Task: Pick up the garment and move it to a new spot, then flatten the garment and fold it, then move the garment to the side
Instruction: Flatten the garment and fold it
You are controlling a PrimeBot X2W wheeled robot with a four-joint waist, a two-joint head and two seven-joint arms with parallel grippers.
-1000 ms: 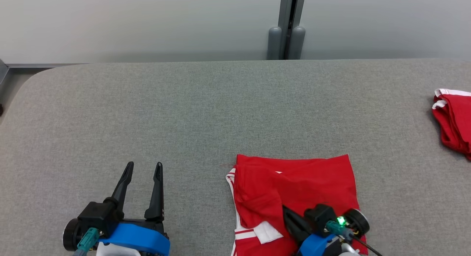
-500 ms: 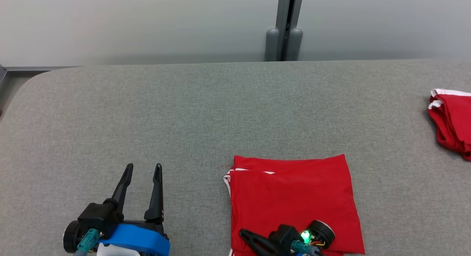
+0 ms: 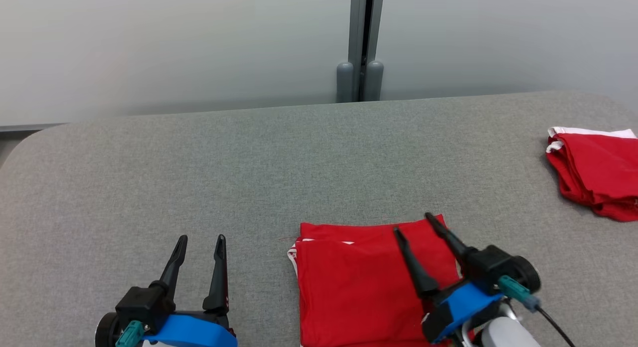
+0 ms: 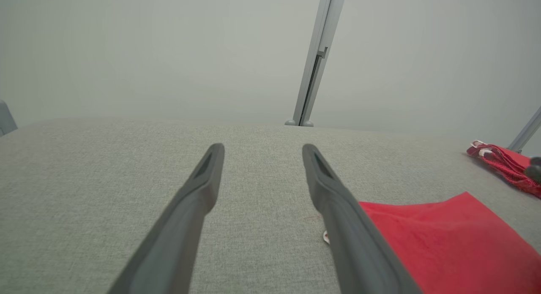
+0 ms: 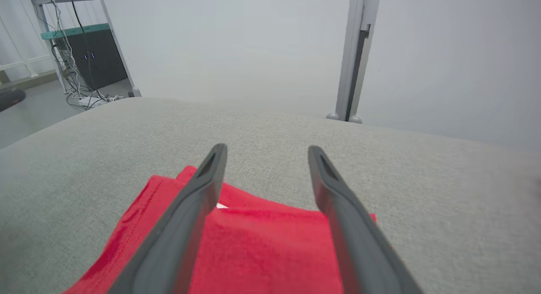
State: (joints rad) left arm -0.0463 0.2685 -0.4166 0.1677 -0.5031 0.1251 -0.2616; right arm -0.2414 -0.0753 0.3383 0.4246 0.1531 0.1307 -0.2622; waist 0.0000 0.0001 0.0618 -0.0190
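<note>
Closest to the robot, the left claw [image 3: 202, 239] sat low over the bare grey table [image 3: 249, 162]. Its two fingers were spread apart and held nothing. The right claw [image 3: 412, 223] hung over the right side of the folded red garment [image 3: 359, 287]. Its fingers were wide apart too, with nothing between them.

The garment lay flat in a neat square, just beside the left claw and under the right one. A bit of white trim peeked out at its far left corner. I think the folding was done and only the move to the side was left.

Here is what could go wrong. The garment had a few layers. If a claw pinched just the top layer, the fold would fall open when it lifted. If only one claw took it, the other half could hang down and flop open. The table top looked rough like cloth, so sliding the garment could make it bunch up.

Farther off, at the right end of the table, lay another red garment [image 3: 593, 172] in a folded stack. If the nearer one landed on it, the two could get mixed up. Behind the table stood a pale wall with a grey post [image 3: 360, 43].
</note>
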